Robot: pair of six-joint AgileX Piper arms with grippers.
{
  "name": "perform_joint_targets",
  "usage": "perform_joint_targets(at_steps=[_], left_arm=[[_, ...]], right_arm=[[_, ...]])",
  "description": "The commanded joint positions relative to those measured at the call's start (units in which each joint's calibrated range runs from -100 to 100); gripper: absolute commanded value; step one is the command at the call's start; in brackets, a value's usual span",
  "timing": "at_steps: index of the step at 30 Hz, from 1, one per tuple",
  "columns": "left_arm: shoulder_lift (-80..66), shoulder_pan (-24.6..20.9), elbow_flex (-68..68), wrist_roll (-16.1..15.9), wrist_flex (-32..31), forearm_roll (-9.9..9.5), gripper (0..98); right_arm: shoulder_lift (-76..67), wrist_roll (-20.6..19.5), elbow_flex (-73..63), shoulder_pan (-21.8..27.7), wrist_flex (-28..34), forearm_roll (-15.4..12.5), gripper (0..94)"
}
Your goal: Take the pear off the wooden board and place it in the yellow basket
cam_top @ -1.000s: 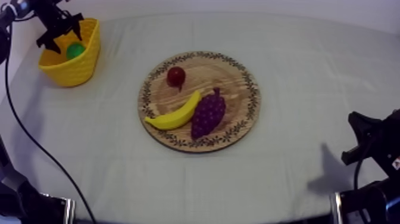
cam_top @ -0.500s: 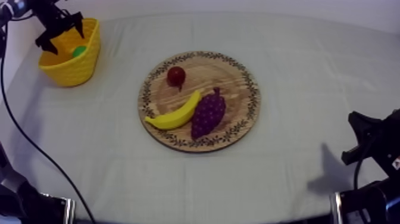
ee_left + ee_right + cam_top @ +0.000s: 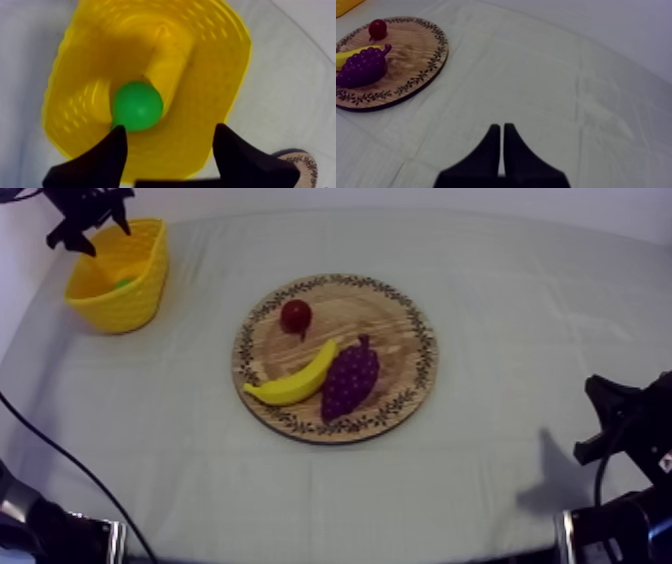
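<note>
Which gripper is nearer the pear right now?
Left. The left gripper hangs over the basket, jaws open, with the pear lying inside just below. The right gripper, jaws shut, rests low at the opposite side of the table, beyond the board.

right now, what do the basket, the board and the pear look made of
The yellow basket looks like moulded plastic, matt, with ribbed walls of one even colour. The round wooden board: wood, grain lines showing, printed-looking rim pattern. The pear: probably plastic or foam, smooth, evenly green; hard to tell which.
</note>
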Motion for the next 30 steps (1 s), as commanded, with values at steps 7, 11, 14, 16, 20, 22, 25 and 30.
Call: perform_joint_targets(at_steps=[7,11,14,16,20,22,25,30], left_arm=[[-12.0,1.1,9.6,0.4,-3.8,-0.18,38.7],[-18.8,1.7,15.6,0.3,-6.5,-0.51,31.0],[-23.6,2.1,19.9,0.1,-8.0,-0.89,25.1],[-26.6,2.3,22.6,-0.1,-8.9,-1.16,21.1],[-32.1,2.6,27.8,-0.7,-10.3,-2.35,6.9],[-34.7,2.9,30.4,-1.7,-11.1,-2.84,3.4],[-38.6,3.4,34.4,-5.0,-13.1,-2.94,1.2],[-45.7,5.5,42.3,-11.1,-19.0,-3.49,0.2]], right_arm=[[0.0,0.0,0.0,0.0,0.0,0.0,0.4],[0.0,0.0,0.0,0.0,0.0,0.0,0.4],[0.0,0.0,0.0,0.0,0.0,0.0,0.4],[0.0,0.0,0.0,0.0,0.0,0.0,0.4],[0.0,0.0,0.0,0.0,0.0,0.0,0.4],[0.0,0.0,0.0,0.0,0.0,0.0,0.4],[0.0,0.0,0.0,0.0,0.0,0.0,0.4],[0.0,0.0,0.0,0.0,0.0,0.0,0.4]])
